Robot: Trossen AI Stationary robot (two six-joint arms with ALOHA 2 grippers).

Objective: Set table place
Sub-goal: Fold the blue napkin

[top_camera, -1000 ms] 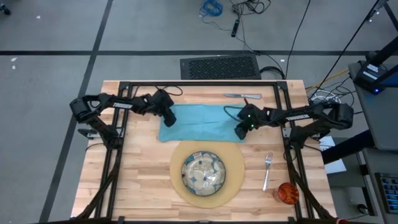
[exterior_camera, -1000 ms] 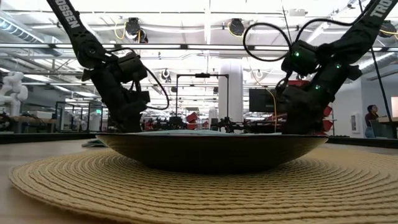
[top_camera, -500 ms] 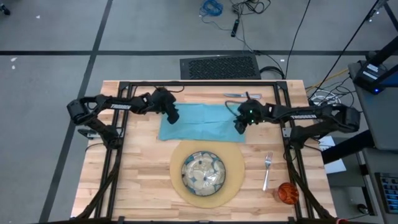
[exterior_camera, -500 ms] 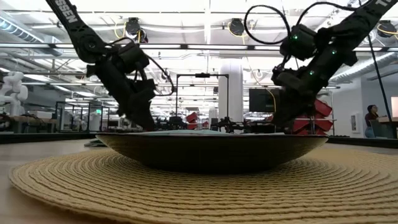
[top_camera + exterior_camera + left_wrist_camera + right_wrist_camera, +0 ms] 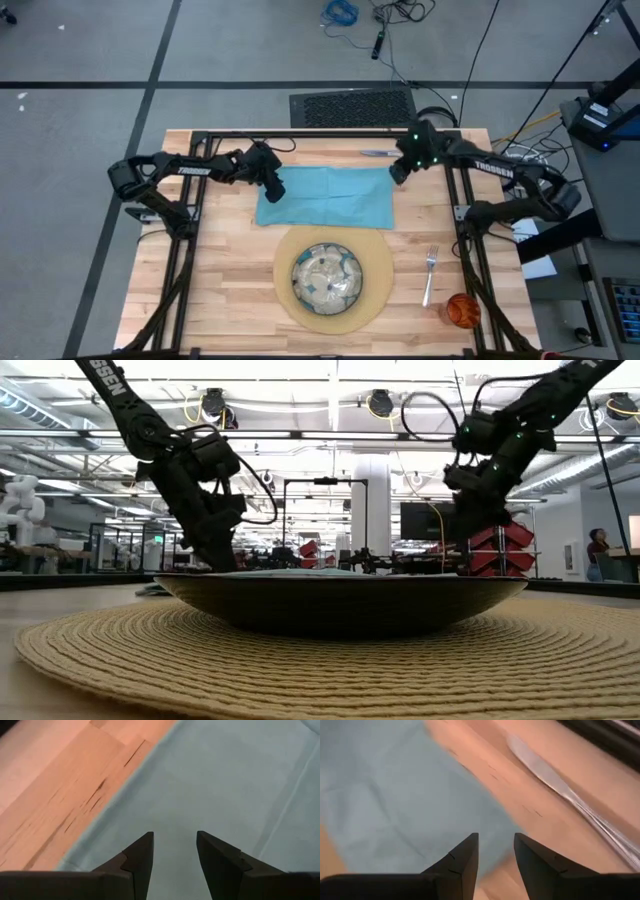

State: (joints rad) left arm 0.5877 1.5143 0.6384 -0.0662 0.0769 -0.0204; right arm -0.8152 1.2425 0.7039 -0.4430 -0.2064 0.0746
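**Room around my rig**

I see grey floor (image 5: 90,60) with dark seam lines, loose cables (image 5: 385,20) and a black vented panel (image 5: 354,107). Across the room: a white column (image 5: 369,510), long ceiling lights (image 5: 330,400), red bins (image 5: 500,547), a person (image 5: 598,550) far right.

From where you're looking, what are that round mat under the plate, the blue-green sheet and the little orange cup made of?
The round mat looks like woven straw or cord: the low view shows coiled tan ridges. The blue-green sheet seems to be matte cloth, lying flat with faint fold creases. The orange cup looks like translucent glass or plastic; which one I can't tell. The plate appears glazed ceramic.
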